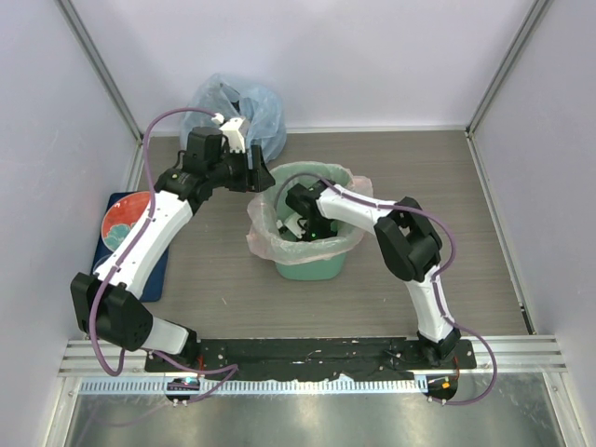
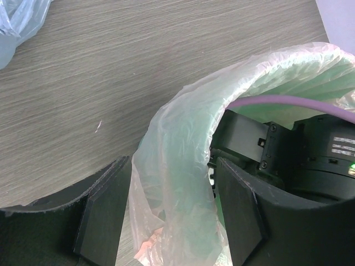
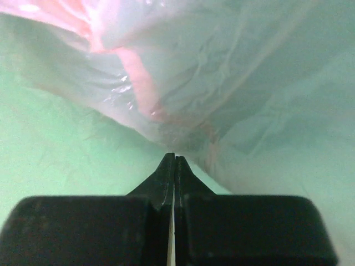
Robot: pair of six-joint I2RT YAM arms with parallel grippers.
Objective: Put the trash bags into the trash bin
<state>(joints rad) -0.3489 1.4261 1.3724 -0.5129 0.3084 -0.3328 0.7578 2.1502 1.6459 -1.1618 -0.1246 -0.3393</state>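
The mint-green trash bin (image 1: 312, 268) stands mid-table. The pale-pink trash bag (image 1: 264, 233) lines its mouth and hangs over the rim. My left gripper (image 1: 257, 174) is open at the bin's far-left rim. In the left wrist view its fingers (image 2: 102, 213) straddle the bag-covered rim (image 2: 177, 160) without closing on it. My right gripper (image 1: 298, 220) is down inside the bin. In the right wrist view it (image 3: 174, 160) is shut and empty, pointing at the crinkled bag (image 3: 222, 83) against the green wall (image 3: 50, 166).
A bulging pale-blue bag (image 1: 237, 104) sits against the back wall behind the left gripper; its edge shows in the left wrist view (image 2: 16, 22). A red plate (image 1: 125, 223) on a blue mat lies at the left. Enclosure walls surround the table.
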